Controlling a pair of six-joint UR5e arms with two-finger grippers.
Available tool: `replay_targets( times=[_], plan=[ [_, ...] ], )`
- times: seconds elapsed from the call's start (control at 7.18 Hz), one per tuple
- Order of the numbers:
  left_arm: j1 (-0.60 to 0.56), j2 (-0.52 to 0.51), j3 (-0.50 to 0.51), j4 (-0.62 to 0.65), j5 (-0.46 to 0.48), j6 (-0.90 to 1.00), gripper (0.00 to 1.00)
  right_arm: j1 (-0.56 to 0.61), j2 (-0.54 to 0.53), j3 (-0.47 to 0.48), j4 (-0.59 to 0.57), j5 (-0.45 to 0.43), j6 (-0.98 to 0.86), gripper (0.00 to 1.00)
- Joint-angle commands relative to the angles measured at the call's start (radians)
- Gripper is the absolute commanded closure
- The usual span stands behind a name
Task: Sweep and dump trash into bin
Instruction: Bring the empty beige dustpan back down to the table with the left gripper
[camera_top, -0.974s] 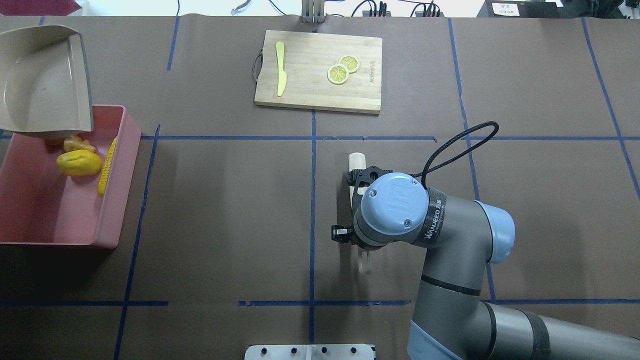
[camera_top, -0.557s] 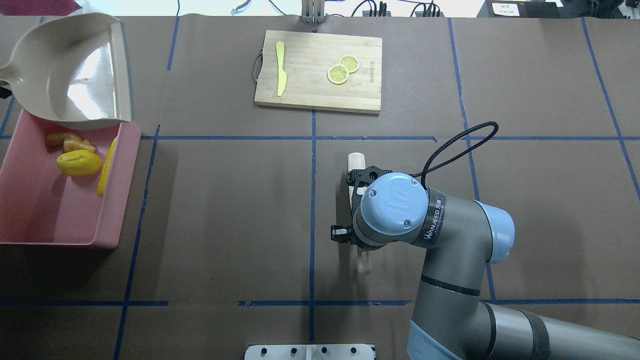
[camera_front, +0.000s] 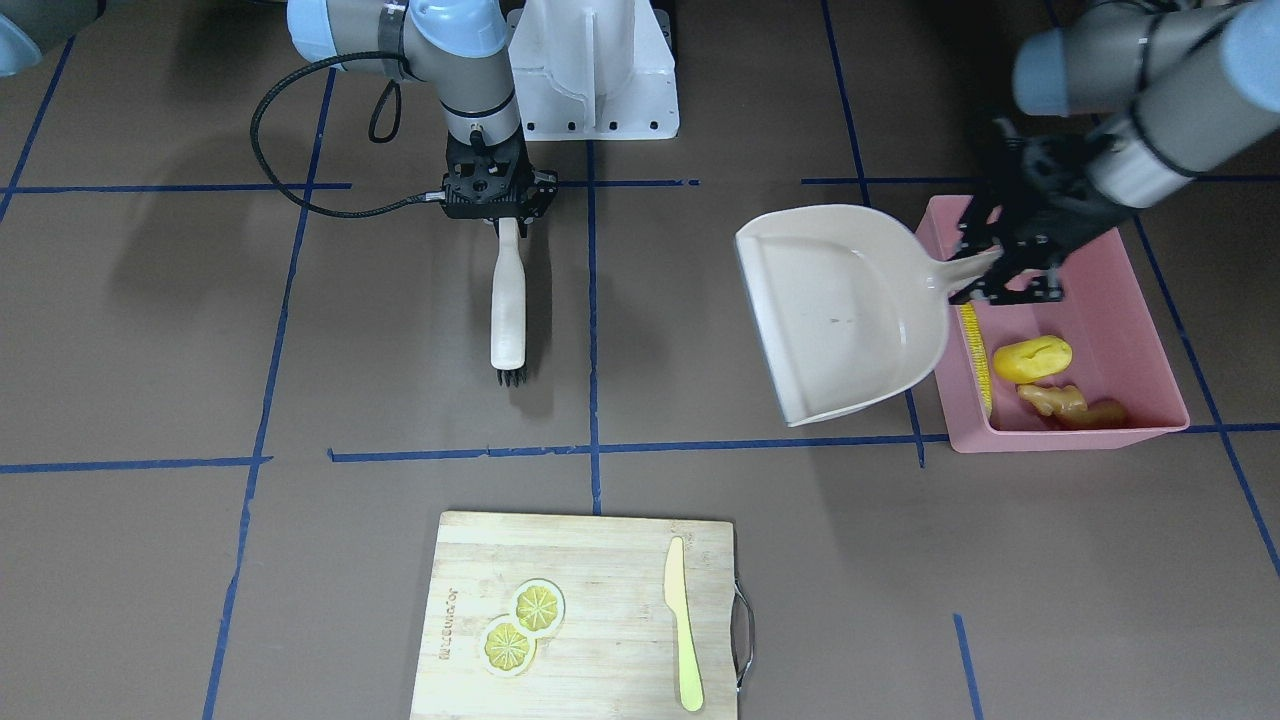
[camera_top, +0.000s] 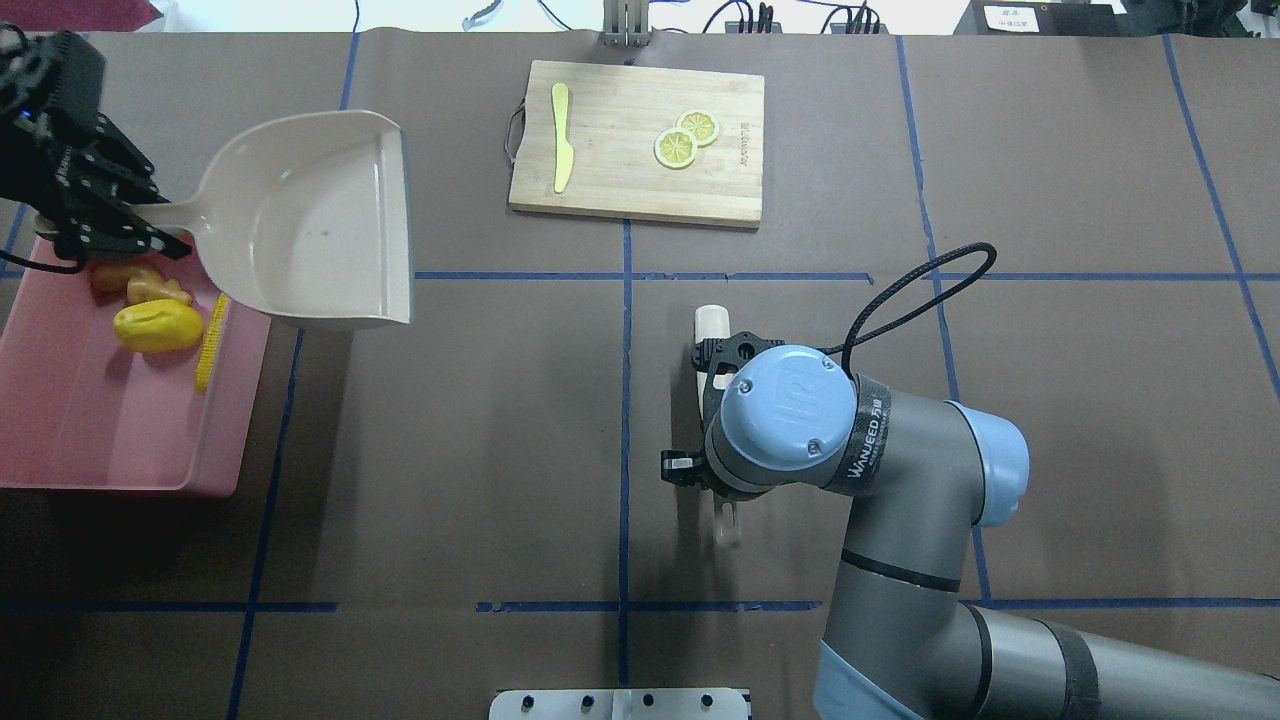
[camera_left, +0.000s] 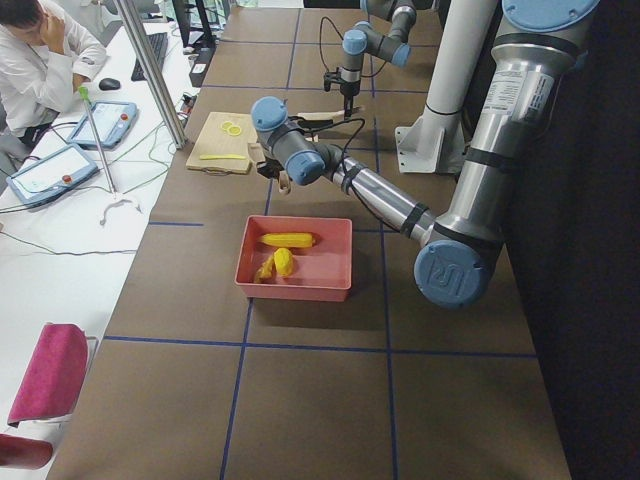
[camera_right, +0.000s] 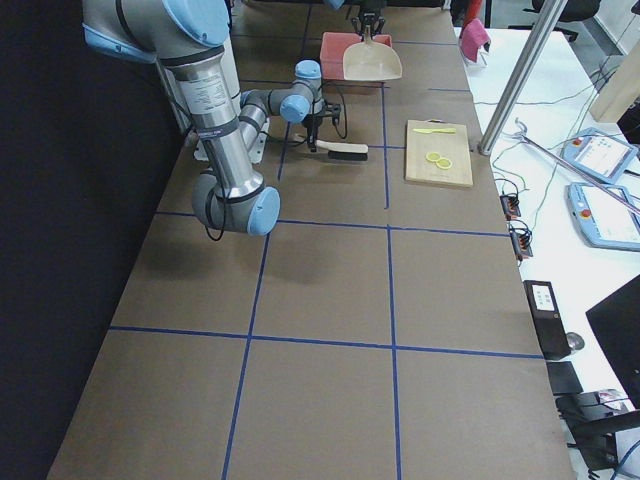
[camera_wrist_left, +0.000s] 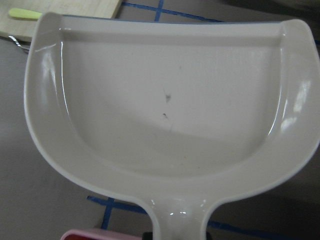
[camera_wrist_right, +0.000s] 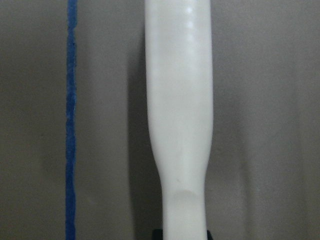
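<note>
The pink bin (camera_top: 130, 440) (camera_front: 1150, 300) stands at the table's left end. In it lie the corn cob (camera_top: 211, 342) (camera_front: 976, 355), the yellow potato-like lump (camera_top: 157, 326) (camera_front: 1032, 359) and the ginger root (camera_top: 140, 283) (camera_front: 1070, 405). My left gripper (camera_top: 120, 222) (camera_front: 985, 275) is shut on the handle of the beige dustpan (camera_top: 310, 220) (camera_wrist_left: 165, 100). The empty pan is held level beside the bin's far right corner. My right gripper (camera_front: 505, 215) is shut on the handle of a white brush (camera_front: 508, 310) (camera_wrist_right: 180, 100) near the table's middle.
A wooden cutting board (camera_top: 640, 185) with a pale knife (camera_top: 562, 150) and two lemon slices (camera_top: 685, 140) lies at the far centre. The robot's white base (camera_front: 595, 70) is at the near edge. An operator (camera_left: 40, 50) sits past the far side.
The dustpan has swung right, from over the bin's far end to beside it, and has levelled out. My left gripper has come into the overhead view. The right arm has not moved.
</note>
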Motion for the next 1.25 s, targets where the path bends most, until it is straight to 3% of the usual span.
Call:
replay_targets(
  times=[0.0,0.42,1.11],
  plan=[
    [0.159,-0.017,-0.004,-0.049,0.156,-0.076,1.00,-0.002,0.001,0.000,0.000,0.000,0.001,1.00],
    [0.326,-0.049,0.016,-0.109,0.316,-0.159,0.98,-0.002,-0.001,0.000,0.000,-0.002,0.006,1.00],
    [0.427,-0.069,0.062,-0.117,0.400,-0.159,0.89,-0.003,-0.001,0.000,0.000,-0.002,0.012,1.00]
  ],
)
